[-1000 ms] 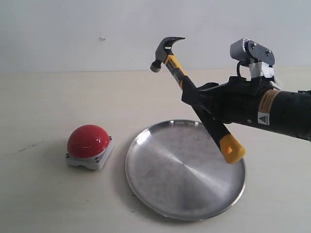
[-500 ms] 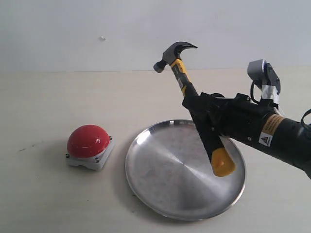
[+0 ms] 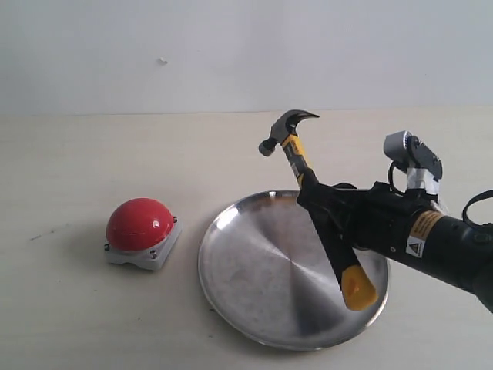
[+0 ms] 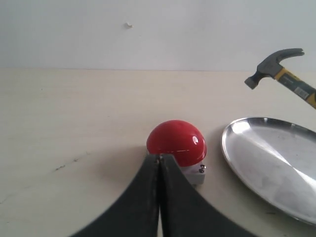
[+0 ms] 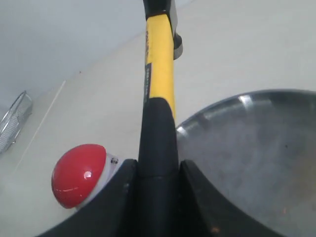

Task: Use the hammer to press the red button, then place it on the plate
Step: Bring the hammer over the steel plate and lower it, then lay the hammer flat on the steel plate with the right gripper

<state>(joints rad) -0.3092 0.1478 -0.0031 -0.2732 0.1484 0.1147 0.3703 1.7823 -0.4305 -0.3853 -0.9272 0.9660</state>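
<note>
Black-and-yellow hammer (image 3: 296, 156) clamped at mid-handle by the right gripper (image 3: 320, 202), claw closed tight on the black grip; held in the air and tilted, dark steel head uppermost and toward the far wall, yellow end lowest, over the right part of the plate (image 3: 254, 270); contact between yellow end and plate not discernible. Silver plate flat on the pale table (image 3: 69, 162); red button (image 3: 140, 223) on its white base just left of the plate, apart from it, well clear of the hammer head. Left gripper (image 4: 159, 159) facing the button, fingers pressed together, empty.
</note>
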